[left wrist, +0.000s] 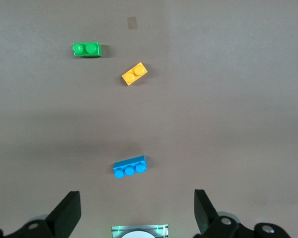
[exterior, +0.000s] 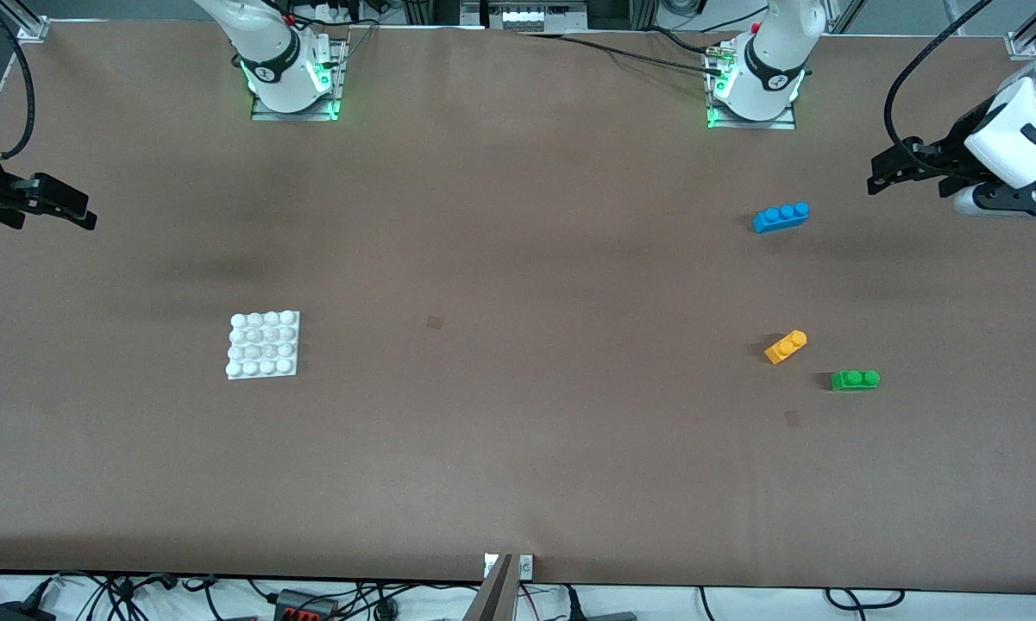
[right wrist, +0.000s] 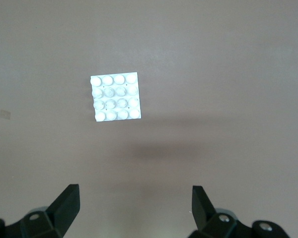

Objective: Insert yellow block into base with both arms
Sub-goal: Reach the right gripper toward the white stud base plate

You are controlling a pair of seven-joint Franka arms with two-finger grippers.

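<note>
A: Orange-yellow plastic, two round studs in a row: that is the yellow block (exterior: 786, 347). It lies flat on the brown table (exterior: 518, 448), toward the left arm's end. A green two-stud brick (exterior: 855, 379) sits just beside it, slightly nearer the front camera. A longer blue three-stud brick (exterior: 781, 216) lies farther from that camera, well apart from both.

B: Location of the base?

A: The flat white square plastic base (exterior: 263, 345), with a four-by-four grid of studs, lies studs-up toward the right arm's end, well apart from all three bricks. Judged from the layout, each part sits within reach of one arm, which suits a two-arm insertion.

B: State of each tool?

A: The left tool (left wrist: 137, 210) is released and carries nothing. It hangs above the table edge at the left arm's end, and its wrist camera takes in all three bricks. The right tool (right wrist: 135, 206) is likewise released and empty, hanging above the table edge at the right arm's end, its camera looking down on the base.

B: Progress?

A: No contact with any part; insertion not yet begun. The likely first step is for the right tool to grasp the base. The green brick beside the yellow block leaves limited clearance, so finger placement calls for care.
</note>
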